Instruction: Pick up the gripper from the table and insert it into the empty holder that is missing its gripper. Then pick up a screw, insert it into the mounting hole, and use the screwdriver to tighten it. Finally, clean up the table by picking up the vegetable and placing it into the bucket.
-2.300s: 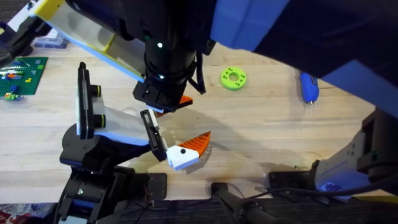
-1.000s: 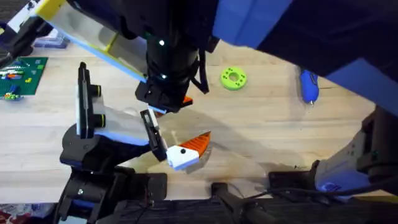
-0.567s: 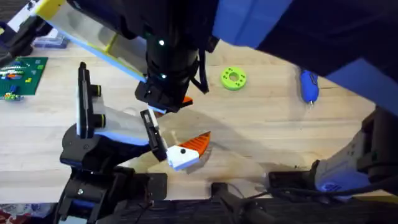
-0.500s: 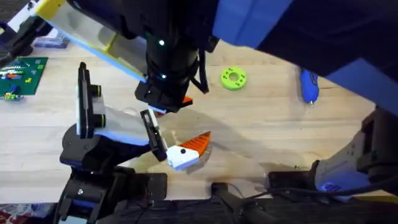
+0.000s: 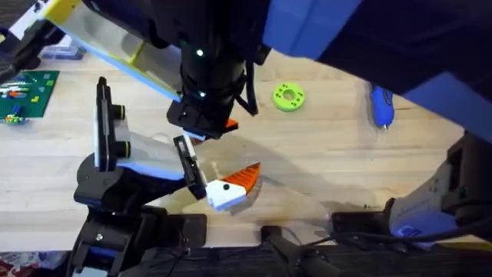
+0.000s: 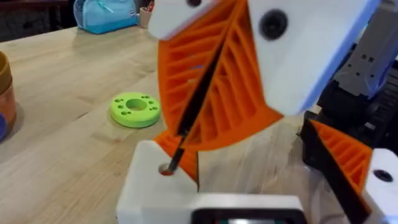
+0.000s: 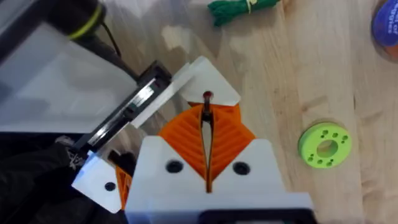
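The gripper (image 5: 229, 188) sits at the near middle of the desk (image 5: 330, 158). Its white block is up against the holder (image 5: 186, 163), so the first step looks done, though I cannot tell how firmly it is seated.

The right tool (image 7: 205, 118) hangs just above it. Its orange pads are pressed together on a slim dark rod (image 6: 186, 124), and the rod's lower end stands in the mounting hole (image 6: 165, 168) of the white block. This rod is probably the screw, not the driver, since a blue-handled object (image 5: 382, 106) that I take for the screwdriver lies untouched at the far right. The screw step therefore seems about half made: the screw is placed but not tightened.

The clean-up has not begun. The vegetable (image 7: 239, 7) lies bare on the wood, well apart from the work. The bucket (image 6: 4, 93) stands off to one side beyond the lime-green disc (image 5: 288, 97), with nothing visibly in it.

I can read no brand or label. A blue thing (image 7: 388, 18) at the edge of the right wrist view bears pale marks that are too small to read.
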